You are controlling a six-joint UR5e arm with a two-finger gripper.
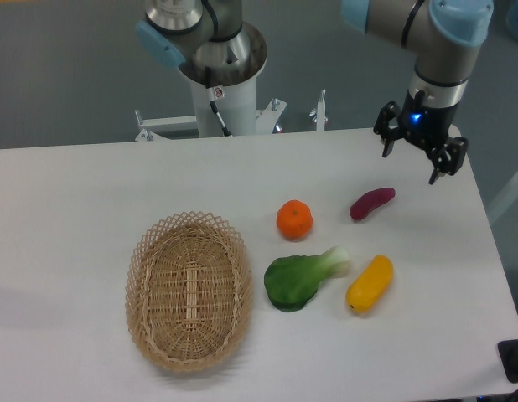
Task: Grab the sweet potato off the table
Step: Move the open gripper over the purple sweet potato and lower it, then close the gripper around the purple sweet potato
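the black two-finger tool hangs with its fingers spread wide, gripping nothing, above the far right part of the large flat white worktop. just below and left of it lies the small slim dark purple sweet potato, untouched; farther left sits a round orange fruit.

A robotics lab: an industrial arm on a white pedestal bolted at the counter's twelve o'clock edge, grey floor behind, and toy produce, like the orange fruit, laid out beside a wicker basket as test props.
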